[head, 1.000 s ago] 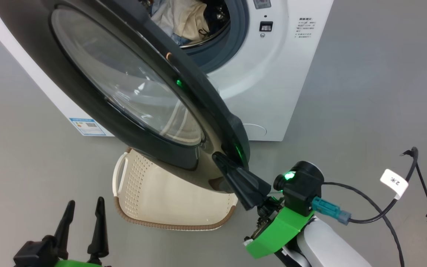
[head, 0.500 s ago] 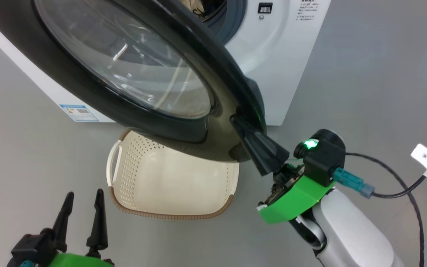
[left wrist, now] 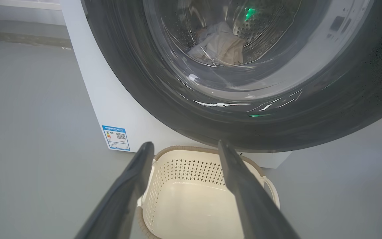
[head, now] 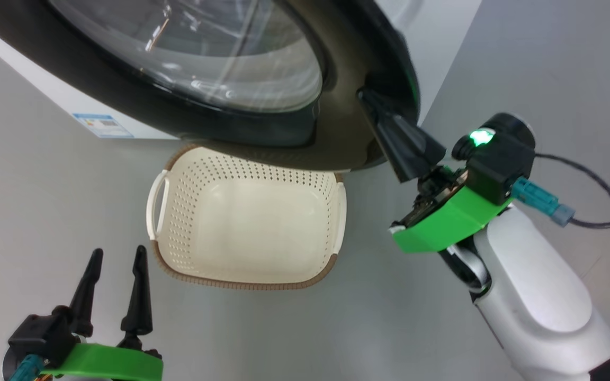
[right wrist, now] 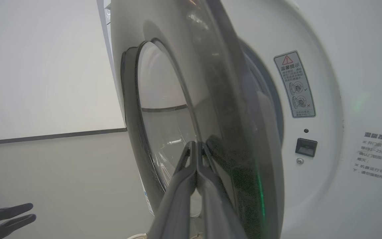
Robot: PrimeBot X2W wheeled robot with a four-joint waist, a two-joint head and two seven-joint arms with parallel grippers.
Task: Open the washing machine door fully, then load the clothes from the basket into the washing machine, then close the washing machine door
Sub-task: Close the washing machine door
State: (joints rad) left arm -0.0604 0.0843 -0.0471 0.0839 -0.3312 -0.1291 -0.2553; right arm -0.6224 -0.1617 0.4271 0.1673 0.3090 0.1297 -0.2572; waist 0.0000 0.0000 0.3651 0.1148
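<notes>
Head view: the washing machine door (head: 220,127) is part-way shut, with its free edge pointing right. Your right gripper (head: 368,98) has its fingers together, tips against that black rim. The left gripper (head: 118,250) has its fingers apart over the floor. The basket (head: 241,284) lies below the door, long axis left to right.

Left wrist view: you see the clothes (left wrist: 222,46) in the drum through the glass.

Right wrist view: the door is edge-on beside the washing machine (right wrist: 343,83).

Compared with a second ago, the door is nearer the front and covers less of the basket. Note that the camera shifted too.
</notes>
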